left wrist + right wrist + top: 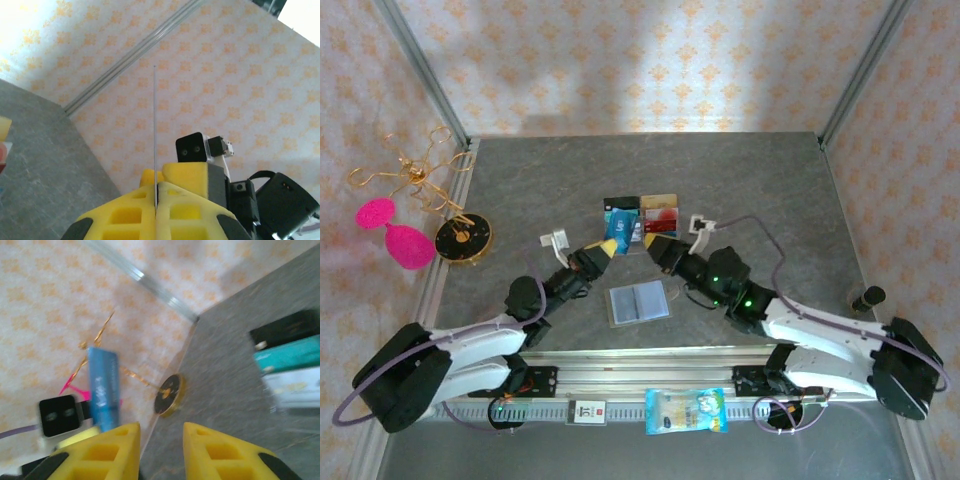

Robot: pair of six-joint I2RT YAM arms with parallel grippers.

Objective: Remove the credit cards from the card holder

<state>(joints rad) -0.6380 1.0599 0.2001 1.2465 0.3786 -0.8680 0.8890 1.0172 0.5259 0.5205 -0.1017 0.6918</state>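
The card holder (639, 301) lies open and flat on the grey table, near the arms. Beyond it, several credit cards (658, 212) lie side by side; in the right wrist view a black one (285, 330), a teal one (290, 354) and a white one (295, 387) show. My left gripper (610, 246) (157, 182) is shut on a blue credit card (104, 389), held upright above the table and seen edge-on as a thin line (155, 125). My right gripper (650, 243) (161, 427) faces it close by, open, with nothing between its fingers.
A gold wire stand on a round black base (462, 238) (170, 395) stands at the table's left edge, beside pink pieces (408, 245). Small white camera mounts are fixed to the arms near each gripper. A blue packet (686, 411) lies in front of the arm bases.
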